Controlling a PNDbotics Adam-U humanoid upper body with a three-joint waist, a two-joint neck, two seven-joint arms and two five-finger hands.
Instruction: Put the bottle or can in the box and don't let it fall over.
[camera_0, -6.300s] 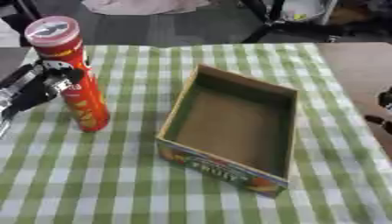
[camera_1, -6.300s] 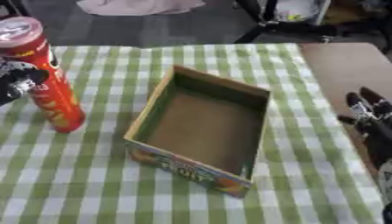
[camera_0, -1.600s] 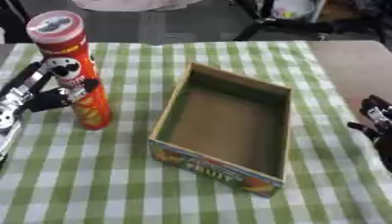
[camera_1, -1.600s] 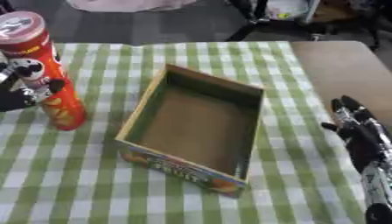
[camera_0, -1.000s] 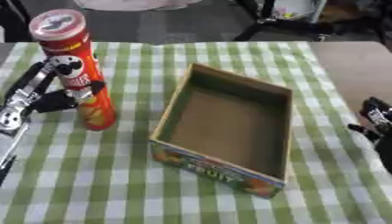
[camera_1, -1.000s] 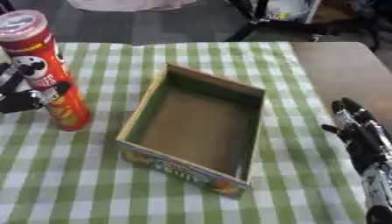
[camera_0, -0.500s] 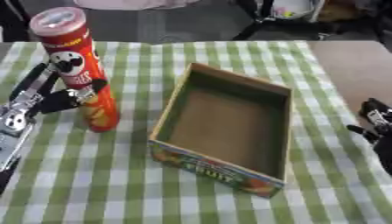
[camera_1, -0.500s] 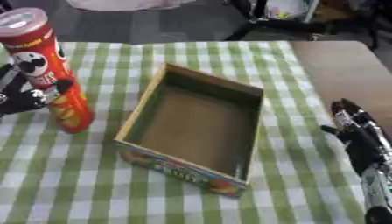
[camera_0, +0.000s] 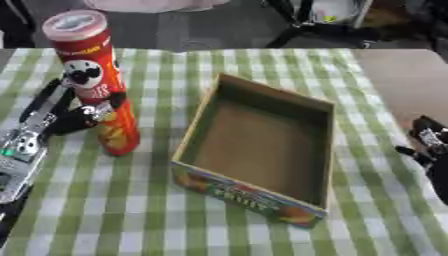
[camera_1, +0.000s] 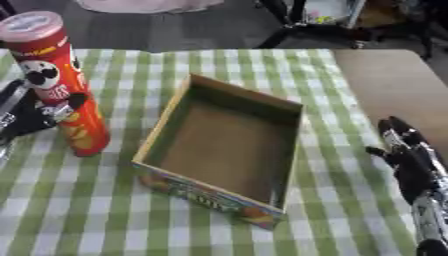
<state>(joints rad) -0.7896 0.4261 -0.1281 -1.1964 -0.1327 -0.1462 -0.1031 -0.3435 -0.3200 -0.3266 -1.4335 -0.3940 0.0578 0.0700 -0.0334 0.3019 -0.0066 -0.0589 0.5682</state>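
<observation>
A tall red can (camera_0: 98, 85) of crisps with a pale lid stands upright on the green-checked cloth, left of an open cardboard box (camera_0: 258, 145) with a fruit print on its near wall. My left hand (camera_0: 58, 119) comes in from the left and is curled round the can's middle, thumb across its front and fingers behind it. The can's base sits a short way from the box's left wall. My right hand (camera_1: 404, 158) lies at the right edge with straight fingers, holding nothing.
The checked cloth (camera_0: 157, 220) covers most of the table, with a bare tan strip (camera_0: 404, 75) at the far right. Chair legs and dark floor (camera_0: 306, 25) lie past the far edge. The box stands askew, its interior bare.
The can, in my left hand, has slid a little to the right toward the box and stayed upright. My right hand has barely moved.
</observation>
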